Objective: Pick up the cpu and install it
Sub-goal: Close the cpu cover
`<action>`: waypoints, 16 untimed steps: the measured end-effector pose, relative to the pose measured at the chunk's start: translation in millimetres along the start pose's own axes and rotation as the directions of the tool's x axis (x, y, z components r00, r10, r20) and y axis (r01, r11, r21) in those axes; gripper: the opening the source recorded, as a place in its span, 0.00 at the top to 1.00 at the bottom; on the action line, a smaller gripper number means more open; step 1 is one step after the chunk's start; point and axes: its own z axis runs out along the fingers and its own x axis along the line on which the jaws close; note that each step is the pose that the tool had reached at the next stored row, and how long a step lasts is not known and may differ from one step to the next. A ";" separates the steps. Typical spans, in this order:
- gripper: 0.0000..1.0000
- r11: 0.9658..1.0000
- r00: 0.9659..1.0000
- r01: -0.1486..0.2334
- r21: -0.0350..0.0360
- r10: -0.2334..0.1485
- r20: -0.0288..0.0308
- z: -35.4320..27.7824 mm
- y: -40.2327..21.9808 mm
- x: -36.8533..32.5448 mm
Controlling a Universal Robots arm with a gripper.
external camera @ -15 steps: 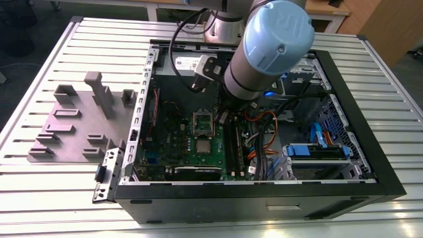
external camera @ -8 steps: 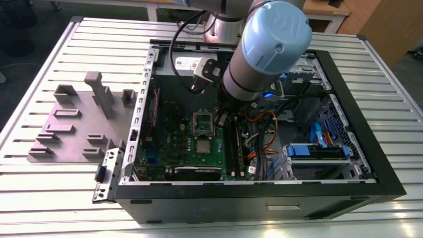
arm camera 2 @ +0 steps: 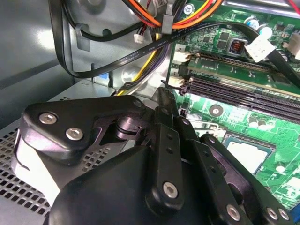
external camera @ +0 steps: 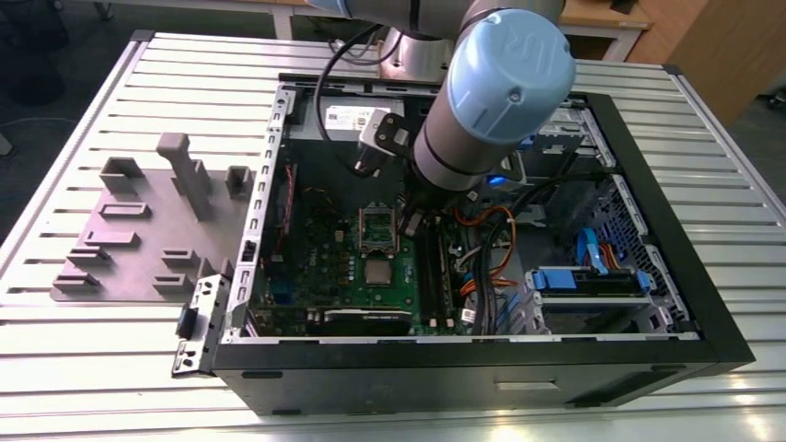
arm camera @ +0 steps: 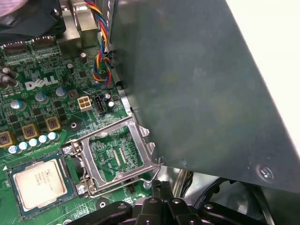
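Seating looks done: the cpu (arm camera: pixel 40 187) lies flat in its socket (arm camera: pixel 70 183) near the claw (arm camera: pixel 157 185), which is closed on nothing, with the hinged frame (arm camera: pixel 119 159) beside it open, not yet clamped.

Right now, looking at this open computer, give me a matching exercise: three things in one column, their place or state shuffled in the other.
1. cpu
2. hinged metal frame
3. grey fixture plate

A. outside the computer case, on the table
B. lying flat, silver top up
C. swung open beside the cpu

Pairs: 1-B, 2-C, 3-A
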 end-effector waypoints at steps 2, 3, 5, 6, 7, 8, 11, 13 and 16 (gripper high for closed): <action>0.89 1.000 1.000 -0.001 0.000 0.001 0.000 -0.6 0.2 -0.2; 0.89 1.000 1.000 -0.001 0.000 0.001 0.001 -0.8 0.2 -0.4; 0.89 1.000 1.000 -0.002 0.000 0.002 0.002 -0.9 0.4 -0.8; 0.89 1.000 1.000 -0.003 0.000 0.003 0.002 -0.8 0.5 -1.0; 0.89 1.000 1.000 -0.004 0.000 0.004 0.003 -0.8 0.5 -1.0; 0.89 1.000 1.000 -0.004 0.000 0.004 0.005 -0.8 0.6 -1.1; 0.89 1.000 1.000 -0.005 -0.002 0.005 0.010 -0.7 0.6 -1.2; 0.89 1.000 1.000 -0.005 -0.002 0.005 0.010 -0.7 0.6 -1.2; 0.89 1.000 1.000 -0.005 -0.002 0.005 0.010 -0.7 0.6 -1.2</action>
